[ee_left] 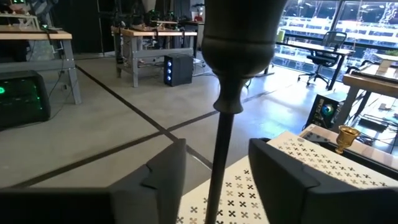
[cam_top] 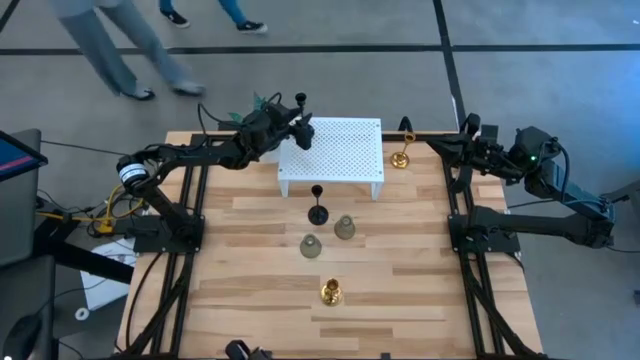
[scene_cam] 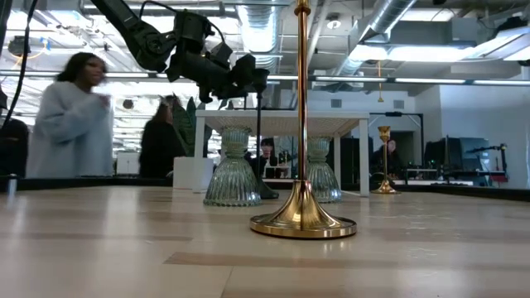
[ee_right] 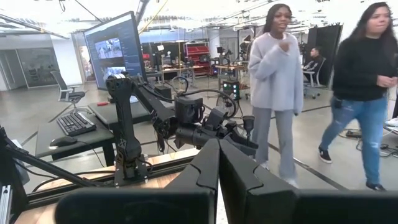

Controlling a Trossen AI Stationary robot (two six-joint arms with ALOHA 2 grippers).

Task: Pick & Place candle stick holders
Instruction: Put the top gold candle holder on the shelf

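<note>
Candle stick holders are what we are moving, and six show on or above the table (cam_top: 250, 300). One black holder (cam_top: 300, 101) stands released between our left gripper's open fingers at the far-left corner of the white platform (cam_top: 345, 150); the left wrist view shows its thin stem (ee_left: 217, 162) running up between our two fingers (ee_left: 283, 180) to the cup (ee_left: 239, 31), and the low view shows it standing on the platform top (scene_cam: 286, 116). The fingers sit loosely on either side of the stem, not clamped on it. On the wood in front of the platform stand the other black holder (cam_top: 318, 205), two grey-green glass holders (cam_top: 344, 228) (cam_top: 311, 246) just beside each other, and a gold holder (cam_top: 331, 291) nearer the front edge. A second gold holder (cam_top: 400, 157) stands by the platform's right side, whether on the wood or the edge we cannot tell. Our right gripper (cam_top: 470, 145) waits at the table's right rear, its fingers pressed together with nothing between them in the right wrist view (ee_right: 217, 168). We judge the step in hand to be the placing of this first black holder onto the platform. The next move calls for backing the open left gripper away from the stem, leaving the holder standing on the perforated top. People (ee_right: 280, 81) walk in the room beyond.
</note>
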